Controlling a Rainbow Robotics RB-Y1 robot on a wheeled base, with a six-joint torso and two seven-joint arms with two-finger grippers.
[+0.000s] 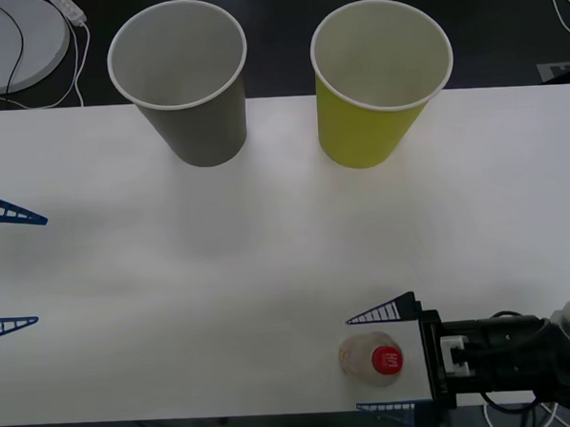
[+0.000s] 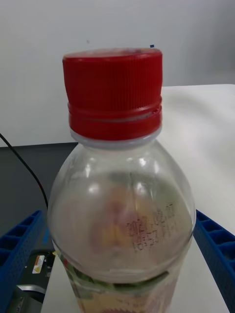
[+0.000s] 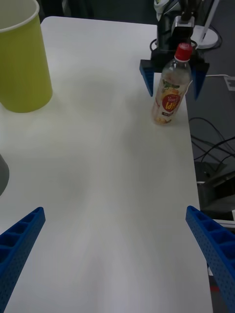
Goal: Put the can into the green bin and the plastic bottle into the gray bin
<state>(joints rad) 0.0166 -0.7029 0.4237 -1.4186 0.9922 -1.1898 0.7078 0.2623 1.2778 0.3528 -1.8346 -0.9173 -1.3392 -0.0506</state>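
Bottle step in hand: right pincer (image 1: 381, 360) spread wide around the upright plastic bottle (image 1: 371, 359) at the counter's (image 1: 269, 272) near edge, fingers not yet touching. Next: close, lift, carry to the gray bin (image 1: 184, 80) at far left, beside the green bin (image 1: 379, 84). Left pincer (image 1: 6, 266) waits open at the left.

The small clear plastic bottle with red screw cap (image 2: 117, 195) is cut off below its shoulder in the right wrist view. Its printed date code is mostly legible. The large gray paper cup (image 3: 2, 173) shows as an edge sliver in the left wrist view.
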